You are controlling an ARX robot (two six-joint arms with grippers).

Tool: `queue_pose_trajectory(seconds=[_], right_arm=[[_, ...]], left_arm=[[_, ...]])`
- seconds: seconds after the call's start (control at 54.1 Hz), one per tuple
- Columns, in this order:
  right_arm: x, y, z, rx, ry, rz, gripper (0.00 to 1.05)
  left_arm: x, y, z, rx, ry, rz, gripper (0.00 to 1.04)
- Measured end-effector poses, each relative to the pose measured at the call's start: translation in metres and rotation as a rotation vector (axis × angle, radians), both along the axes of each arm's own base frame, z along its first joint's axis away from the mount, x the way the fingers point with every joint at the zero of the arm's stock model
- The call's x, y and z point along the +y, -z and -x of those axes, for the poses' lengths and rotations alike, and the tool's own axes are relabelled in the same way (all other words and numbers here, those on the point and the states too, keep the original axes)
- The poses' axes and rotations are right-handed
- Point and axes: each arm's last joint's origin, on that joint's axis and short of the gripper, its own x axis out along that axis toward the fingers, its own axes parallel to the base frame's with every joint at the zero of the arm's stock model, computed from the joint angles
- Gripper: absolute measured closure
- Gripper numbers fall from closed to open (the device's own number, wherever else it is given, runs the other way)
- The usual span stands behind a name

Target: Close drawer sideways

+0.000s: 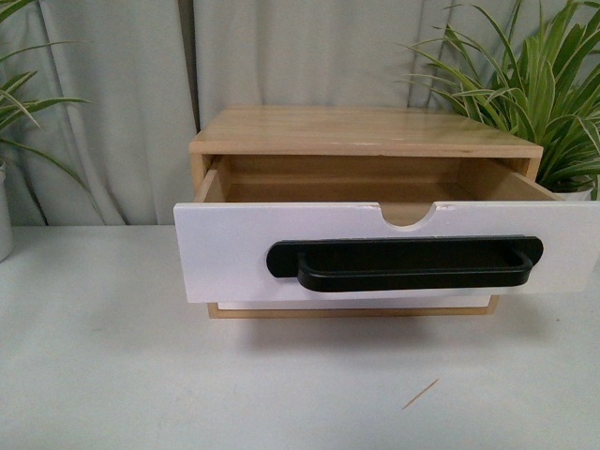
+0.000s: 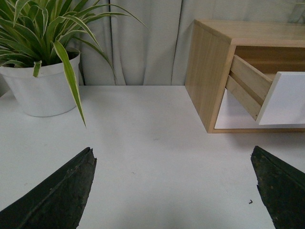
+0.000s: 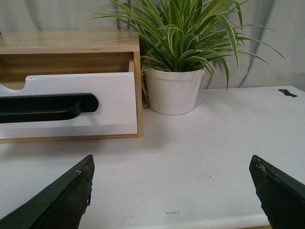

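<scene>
The drawer [image 1: 234,253] has a white front, a long black bar handle [image 1: 408,262] and a half-round notch in its top edge. It stands pulled well out of the wooden cabinet [image 1: 366,131], and its inside looks empty. It also shows in the left wrist view [image 2: 286,98] and the right wrist view [image 3: 109,95]. Neither arm shows in the front view. My left gripper [image 2: 174,179] is open and empty over the white table, left of the cabinet. My right gripper [image 3: 171,183] is open and empty over the table, right of the cabinet.
A plain white drawer front [image 1: 347,304] sits under the open drawer. A potted plant [image 2: 40,88] stands left of the cabinet, another plant [image 3: 174,90] close to its right side. A grey curtain [image 1: 112,103] hangs behind. A thin stick [image 1: 420,394] lies on the white table [image 1: 112,356].
</scene>
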Motion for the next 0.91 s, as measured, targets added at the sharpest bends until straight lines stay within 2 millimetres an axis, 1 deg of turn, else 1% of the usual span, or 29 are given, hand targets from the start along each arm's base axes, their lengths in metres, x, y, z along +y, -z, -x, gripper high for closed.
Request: queue_pose_trajectory(seconds=[0.351, 0.37, 0.406, 0.443, 0.462, 0.48, 0.499, 0.536, 0.573, 0.628, 0.665, 0.684, 0.721, 0.739, 0.758, 0.813, 0.868, 0.905], right_arm=[[0.0, 0.0, 0.0, 0.0, 0.0, 0.0, 0.09], [0.0, 0.0, 0.0, 0.008, -0.016, 0.002, 0.09], [0.0, 0.0, 0.0, 0.076, -0.101, 0.009, 0.09], [-0.001, 0.001, -0.001, 0.214, -0.227, -0.009, 0.09], [-0.001, 0.0, -0.002, 0.248, -0.261, -0.022, 0.09], [-0.002, 0.001, -0.003, 0.306, -0.316, -0.046, 0.09], [-0.002, 0.002, -0.004, 0.355, -0.368, -0.067, 0.09], [-0.001, 0.003, -0.006, 0.413, -0.428, -0.097, 0.09], [-0.001, 0.005, -0.009, 0.478, -0.493, -0.114, 0.09], [-0.001, 0.005, -0.012, 0.506, -0.514, -0.075, 0.09], [-0.001, 0.004, -0.016, 0.51, -0.511, -0.016, 0.09], [-0.001, 0.004, -0.017, 0.503, -0.512, 0.027, 0.09], [-0.001, 0.005, -0.021, 0.486, -0.505, 0.121, 0.09], [-0.001, 0.004, -0.024, 0.466, -0.502, 0.197, 0.09], [-0.001, 0.004, -0.025, 0.457, -0.505, 0.238, 0.09], [0.0, 0.005, -0.03, 0.421, -0.52, 0.394, 0.09], [0.002, 0.007, -0.033, 0.391, -0.529, 0.507, 0.09], [0.002, 0.008, -0.035, 0.382, -0.536, 0.548, 0.09]], left_arm=[[0.0, 0.0, 0.0, 0.0, 0.0, 0.0, 0.06], [0.0, 0.0, 0.0, 0.0, 0.0, 0.0, 0.06], [0.0, 0.0, 0.0, 0.0, -0.002, 0.0, 0.06], [0.0, 0.001, -0.001, 0.016, -0.069, 0.01, 0.06], [0.0, 0.0, -0.002, 0.038, -0.159, 0.022, 0.06], [0.0, 0.0, -0.003, 0.058, -0.198, 0.037, 0.06], [-0.002, -0.002, -0.004, 0.102, -0.282, 0.051, 0.06], [-0.005, -0.002, -0.006, 0.193, -0.442, 0.046, 0.06], [-0.009, -0.002, -0.008, 0.239, -0.566, 0.041, 0.06], [-0.016, -0.007, -0.011, 0.222, -0.689, 0.065, 0.06], [-0.02, -0.012, -0.014, 0.199, -0.708, 0.102, 0.06], [-0.024, -0.018, -0.018, 0.17, -0.704, 0.16, 0.06], [-0.033, -0.028, -0.027, 0.152, -0.655, 0.251, 0.06], [-0.037, -0.031, -0.03, 0.159, -0.633, 0.278, 0.06], [-0.042, -0.033, -0.036, 0.172, -0.598, 0.305, 0.06], [-0.055, -0.034, -0.05, 0.185, -0.535, 0.371, 0.06], [-0.069, -0.032, -0.064, 0.208, -0.472, 0.399, 0.06], [-0.077, -0.032, -0.07, 0.214, -0.436, 0.411, 0.06]])
